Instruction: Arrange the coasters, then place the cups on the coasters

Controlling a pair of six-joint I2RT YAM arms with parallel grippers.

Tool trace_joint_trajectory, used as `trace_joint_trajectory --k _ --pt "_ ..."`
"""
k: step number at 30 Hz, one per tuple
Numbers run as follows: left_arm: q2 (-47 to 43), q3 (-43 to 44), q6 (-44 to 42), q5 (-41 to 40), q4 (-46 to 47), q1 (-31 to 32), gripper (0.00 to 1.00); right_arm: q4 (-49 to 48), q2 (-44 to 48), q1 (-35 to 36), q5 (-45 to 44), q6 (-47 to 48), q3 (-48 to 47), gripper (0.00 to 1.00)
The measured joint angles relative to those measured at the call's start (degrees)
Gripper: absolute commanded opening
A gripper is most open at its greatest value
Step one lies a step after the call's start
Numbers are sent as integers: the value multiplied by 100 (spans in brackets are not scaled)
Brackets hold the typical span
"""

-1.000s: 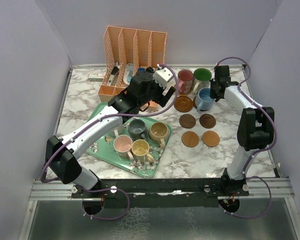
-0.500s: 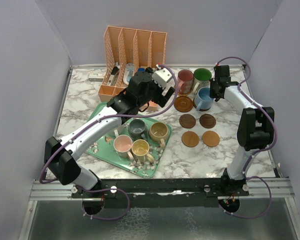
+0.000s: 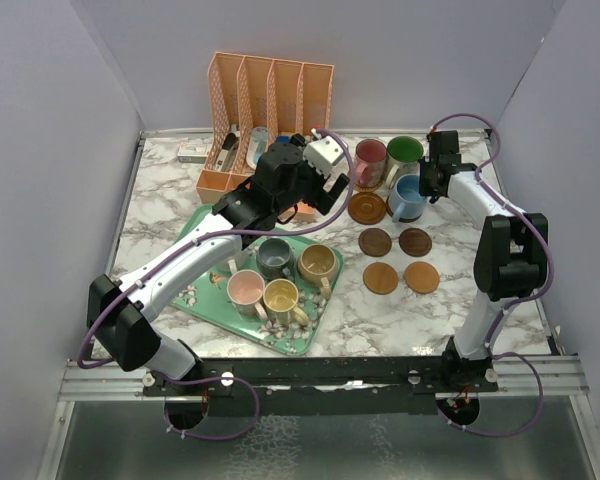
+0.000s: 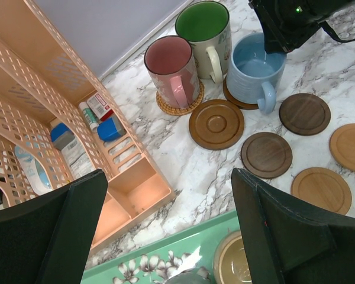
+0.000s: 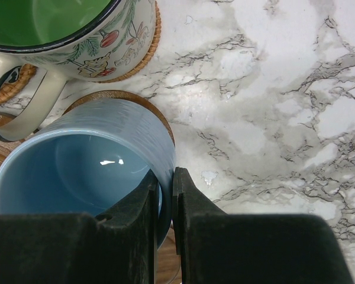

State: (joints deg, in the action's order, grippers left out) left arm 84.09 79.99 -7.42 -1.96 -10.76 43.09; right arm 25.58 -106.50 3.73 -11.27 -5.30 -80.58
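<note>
Almost nothing has moved: the right gripper (image 5: 165, 180) stays pinched on the rim of the blue mug (image 5: 77, 165), which sits on its coaster (image 5: 121, 94) at far right. The left gripper (image 4: 168, 236) hangs wide open. Release seems due.

The light is bright and even in every view, and seems to come from above. Shadows on the marble table (image 3: 160, 215) are soft and short. The bottom of the top view is dimmer. In the left wrist view the left gripper (image 4: 168, 177) is dark and blurred in the lower corners, while the middle is sharp. In the right wrist view a small white glare sits inside the blue cup (image 5: 77, 171).
</note>
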Motion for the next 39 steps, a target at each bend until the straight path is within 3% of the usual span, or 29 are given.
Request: trace_joint_trajectory --k 39 --pt "0 -2 -11 142 -9 0 90 -284 -214 -46 160 372 -2 1"
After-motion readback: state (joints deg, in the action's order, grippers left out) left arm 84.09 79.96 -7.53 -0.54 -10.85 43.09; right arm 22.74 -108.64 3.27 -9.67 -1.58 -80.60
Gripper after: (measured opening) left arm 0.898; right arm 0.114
